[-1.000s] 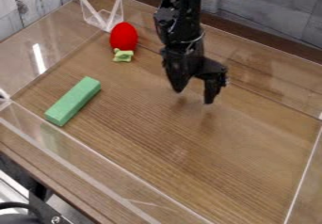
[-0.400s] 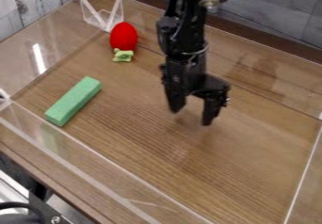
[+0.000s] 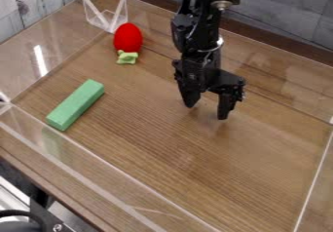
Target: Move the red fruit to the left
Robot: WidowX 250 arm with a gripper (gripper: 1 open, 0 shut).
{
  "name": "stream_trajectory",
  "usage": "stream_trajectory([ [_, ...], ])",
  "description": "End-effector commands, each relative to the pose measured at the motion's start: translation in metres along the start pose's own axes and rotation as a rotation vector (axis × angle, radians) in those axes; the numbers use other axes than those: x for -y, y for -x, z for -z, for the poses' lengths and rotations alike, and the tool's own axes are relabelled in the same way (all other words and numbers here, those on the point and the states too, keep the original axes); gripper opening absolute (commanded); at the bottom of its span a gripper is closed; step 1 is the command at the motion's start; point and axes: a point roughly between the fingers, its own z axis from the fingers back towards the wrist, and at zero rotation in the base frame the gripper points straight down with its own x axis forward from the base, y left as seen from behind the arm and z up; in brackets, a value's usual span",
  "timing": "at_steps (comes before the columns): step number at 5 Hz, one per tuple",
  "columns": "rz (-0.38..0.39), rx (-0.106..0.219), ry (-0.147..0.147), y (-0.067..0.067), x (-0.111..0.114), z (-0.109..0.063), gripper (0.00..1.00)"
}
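meanwhile the hand (image 3: 209, 101) is spread over the middle of the desk (image 3: 169, 158), its tips apart. the red fruit (image 3: 128, 38) lies near the desk's upper left edge, with bare wood between it and the green block (image 3: 76, 105) by the left edge.

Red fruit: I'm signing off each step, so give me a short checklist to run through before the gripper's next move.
1. Red fruit in view and not covered: ok, it lies in plain sight near the back.
2. Gripper lined up with the fruit: not ok, it hangs off to the right of it in the picture.
3. Green block out from between gripper and fruit: ok, it lies nearer the front, at the left.
4. Fruit held: not ok, the gripper is apart from it.
5. Gripper open enough for the fruit: cannot tell, the dark fingers stand apart, but the picture doesn't settle whether the gap is wide enough.
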Motion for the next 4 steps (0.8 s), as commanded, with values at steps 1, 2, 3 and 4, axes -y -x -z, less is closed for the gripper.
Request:
stream_trajectory([
  [1, -0.074, -0.014, 0.004, -0.011, -0.016, -0.001, 1.0],
  [2, -0.089, -0.049, 0.009, -0.018, -0.018, 0.003, 1.0],
  [3, -0.103, -0.074, 0.013, -0.024, -0.028, 0.023, 1.0],
  [4, -0.124, -0.103, 0.018, -0.029, -0.039, 0.043, 1.0],
])
